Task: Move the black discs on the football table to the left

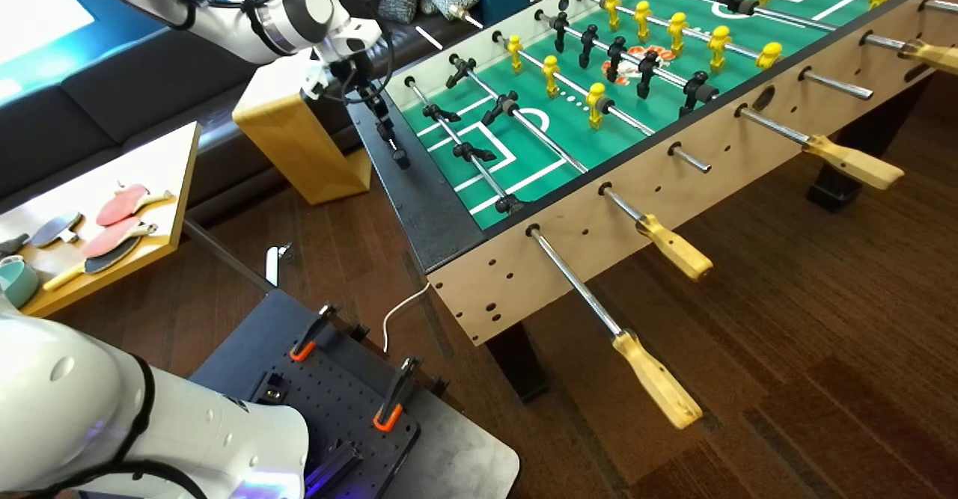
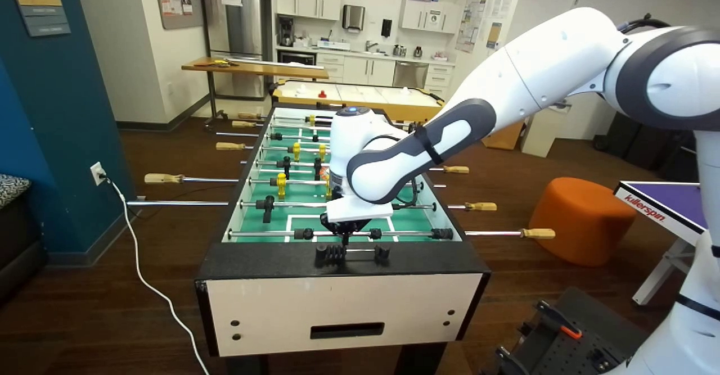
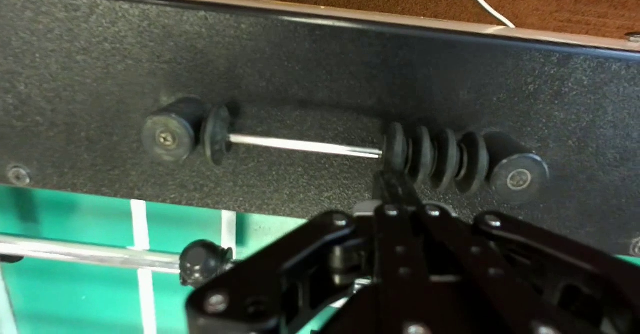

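Black discs [image 3: 446, 158] parted, four and one

Round, dark and blunt-rimmed, the five discs stand on edge, threaded on a thin metal rod [image 3: 305, 144] above the football table's black end panel; in the wrist view four sit close-packed toward 3 o'clock, narrow gaps between their rims, the outermost just beside an end block [image 3: 518, 178]; the lone disc [image 3: 217, 134] sits toward 9 o'clock, just beside the opposite end block [image 3: 167, 137]; a bare stretch of rod parts it from the four; in an exterior view the cluster [image 2: 336, 254] shows toward 9 o'clock.
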You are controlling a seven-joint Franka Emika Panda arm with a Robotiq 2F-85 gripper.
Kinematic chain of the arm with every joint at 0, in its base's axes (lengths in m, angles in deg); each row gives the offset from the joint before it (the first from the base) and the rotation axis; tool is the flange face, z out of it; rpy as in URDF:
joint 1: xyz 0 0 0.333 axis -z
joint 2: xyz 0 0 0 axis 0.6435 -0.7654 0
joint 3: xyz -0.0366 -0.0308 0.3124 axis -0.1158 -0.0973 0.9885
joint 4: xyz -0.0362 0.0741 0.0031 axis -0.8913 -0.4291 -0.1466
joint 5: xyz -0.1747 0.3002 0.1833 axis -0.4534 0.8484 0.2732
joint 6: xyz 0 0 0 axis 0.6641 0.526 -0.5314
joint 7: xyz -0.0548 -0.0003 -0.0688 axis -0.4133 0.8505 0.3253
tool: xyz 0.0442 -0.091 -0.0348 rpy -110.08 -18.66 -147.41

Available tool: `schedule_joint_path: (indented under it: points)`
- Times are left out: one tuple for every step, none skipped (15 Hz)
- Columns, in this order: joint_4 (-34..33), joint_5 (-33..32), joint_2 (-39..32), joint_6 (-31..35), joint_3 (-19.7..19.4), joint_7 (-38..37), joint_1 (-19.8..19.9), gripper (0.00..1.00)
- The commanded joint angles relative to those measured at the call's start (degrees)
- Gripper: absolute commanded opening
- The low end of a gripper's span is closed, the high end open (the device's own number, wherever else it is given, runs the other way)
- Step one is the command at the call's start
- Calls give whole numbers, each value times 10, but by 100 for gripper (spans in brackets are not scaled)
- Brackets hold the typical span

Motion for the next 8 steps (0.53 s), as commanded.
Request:
schedule_joint_path:
  points:
    - [-10, -13, 16, -37, -18, -11, -24, 0]
    - [-2, -16, 30, -40, -18, -10, -27, 0]
    - [8, -21, 49, -53, -18, -10, -31, 0]
    - [17, -25, 66, -64, -17, -7, -32, 0]
    - [25, -26, 83, -80, -14, -2, -31, 0]
    - [28, -31, 95, -97, -13, -6, -31, 0]
    - [31, -30, 108, -113, -9, -2, -28, 0]
    - [33, -30, 118, -127, -5, 0, -26, 0]
